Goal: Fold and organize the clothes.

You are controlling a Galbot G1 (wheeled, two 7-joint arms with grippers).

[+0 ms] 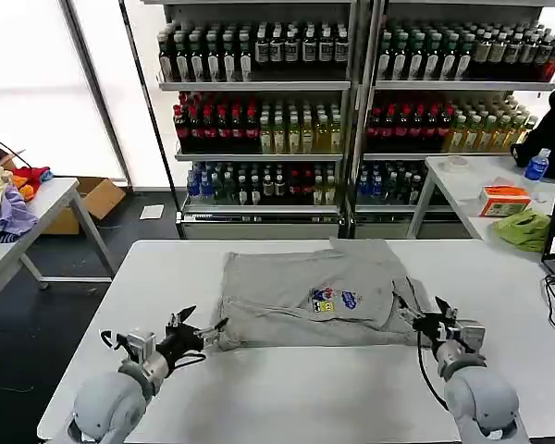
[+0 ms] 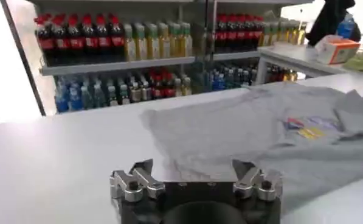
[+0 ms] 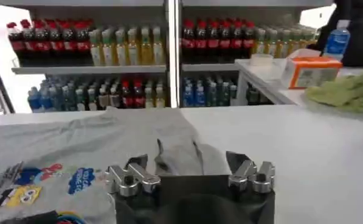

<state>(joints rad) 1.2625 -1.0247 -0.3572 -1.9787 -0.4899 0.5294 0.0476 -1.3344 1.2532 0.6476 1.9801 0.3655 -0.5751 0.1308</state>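
Grey T-shirt (image 1: 310, 296) lies flat between the grippers. Left gripper (image 1: 202, 333) wide open, empty, at its near corner; right gripper (image 1: 424, 322) open, empty, over bunched sleeve. Risk: pinching one layer, fold skews.

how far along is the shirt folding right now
Early stage. The grey T-shirt lies on the white table with its print up and its sides not yet tucked in, so no fold looks done. In hand: the left gripper, open, sits at the shirt's near left corner, and the right gripper, open, at its near right edge; neither has closed on cloth. Left: all the folds and putting it away.
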